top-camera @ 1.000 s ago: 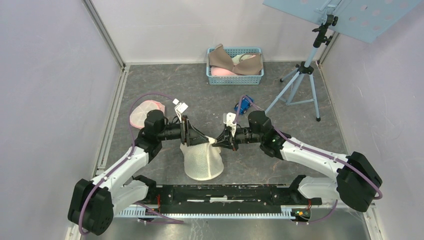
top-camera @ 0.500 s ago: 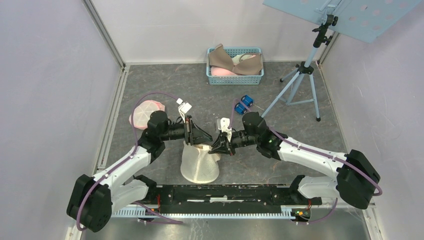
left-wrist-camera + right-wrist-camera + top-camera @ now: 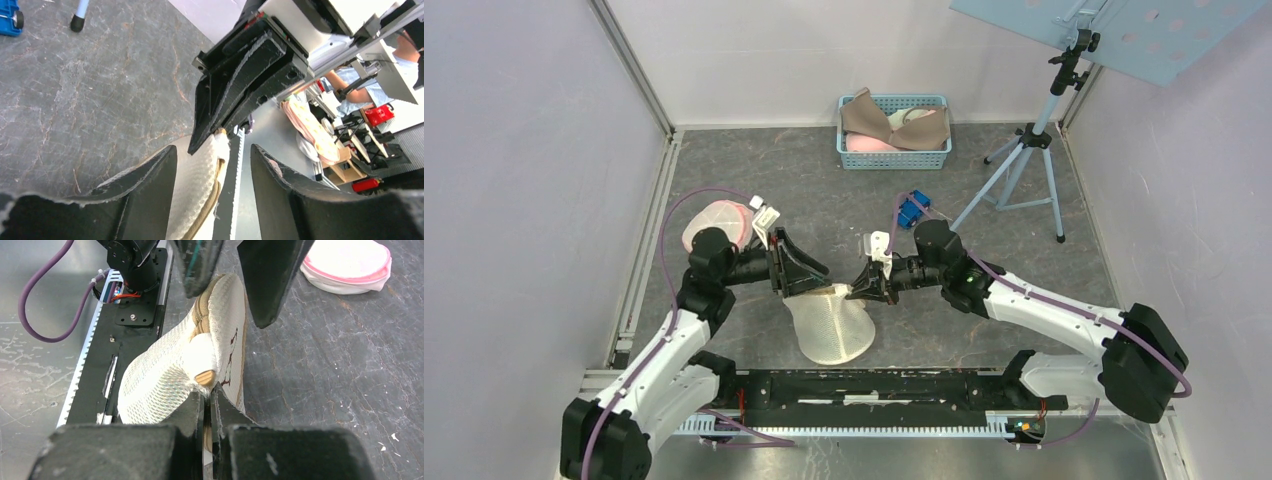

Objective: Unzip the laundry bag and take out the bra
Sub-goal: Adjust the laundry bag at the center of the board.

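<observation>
In the middle of the top view the right claw (image 3: 857,286) is clenching a thin fold at the top edge of the bag (image 3: 834,326). The bag is hanging from that pinch, its lower part sagging toward the bottom of the frame. The left claw (image 3: 816,281) is standing released, its fingers straddling the same edge just beside the right claw's tips. In the left wrist view one finger is lying close along the mesh, the other apart from it. The bra is not showing plainly. A tan strip along the bag's seam in the right wrist view may be the bra or only trim, so it is probably sitting inside.

As I am judging it, the left claw may be lining up on bare mesh rather than the zip pull, which I cannot make out, and a tug there would be stretching or tearing the net. The right pinch is slight — a sideways pull could be slipping the bag free. The tips are crowding each other and could be colliding.
</observation>
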Controlling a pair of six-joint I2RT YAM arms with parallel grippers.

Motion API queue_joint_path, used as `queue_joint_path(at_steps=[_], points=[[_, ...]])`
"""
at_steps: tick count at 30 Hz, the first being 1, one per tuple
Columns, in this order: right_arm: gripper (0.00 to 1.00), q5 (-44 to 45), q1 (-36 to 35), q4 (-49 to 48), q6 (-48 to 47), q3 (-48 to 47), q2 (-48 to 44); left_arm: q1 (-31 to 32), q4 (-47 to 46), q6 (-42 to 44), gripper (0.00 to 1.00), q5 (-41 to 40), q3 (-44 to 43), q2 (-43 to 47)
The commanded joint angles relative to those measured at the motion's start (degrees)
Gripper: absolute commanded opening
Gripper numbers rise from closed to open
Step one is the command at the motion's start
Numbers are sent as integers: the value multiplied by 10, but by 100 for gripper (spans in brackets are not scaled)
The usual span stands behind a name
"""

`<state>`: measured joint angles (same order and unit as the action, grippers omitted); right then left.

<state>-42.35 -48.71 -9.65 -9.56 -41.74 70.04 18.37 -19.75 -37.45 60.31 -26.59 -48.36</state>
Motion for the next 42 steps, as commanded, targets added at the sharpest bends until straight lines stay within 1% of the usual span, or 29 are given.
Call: queue_joint_path(at_steps=[1,3,6,8,14,16,20,25,30,32,33,37,40,41,42], points=[[0,-2,2,-31,6,-11,-18,-3,67,61,63,25,5,23],[0,-4,2,-41,14,-9,-18,-2,108,103,63,10,0,23],[0,-7,1,-46,23,-10,-15,3,121,124,62,3,-3,9],[0,-9,2,-51,29,-11,-14,4,149,150,62,-1,-11,-4],[0,-9,2,-59,38,-11,-12,9,145,156,56,-11,-14,-18],[0,-10,2,-64,39,-10,-11,10,127,140,54,-16,-10,-20],[0,-12,-1,-73,40,-8,-3,25,45,68,54,-24,5,-31],[0,-14,-7,-67,34,-18,6,53,-4,31,54,-46,5,-48],[0,-16,-12,-61,27,-19,7,55,-80,-31,51,-60,15,-59],[0,-16,-14,-60,25,-16,7,55,-92,-41,47,-62,16,-62],[0,-16,-14,-59,24,-16,6,55,-98,-44,43,-61,17,-63],[0,-18,-16,-54,17,-15,5,55,-118,-52,23,-54,25,-65],[0,-13,-15,-44,7,-22,4,54,-117,-43,6,-43,29,-62],[2,-11,-12,-33,2,-26,2,54,-111,-37,3,-42,30,-58],[9,-11,-7,-22,-4,-31,0,53,-102,-28,2,-40,31,-52]])
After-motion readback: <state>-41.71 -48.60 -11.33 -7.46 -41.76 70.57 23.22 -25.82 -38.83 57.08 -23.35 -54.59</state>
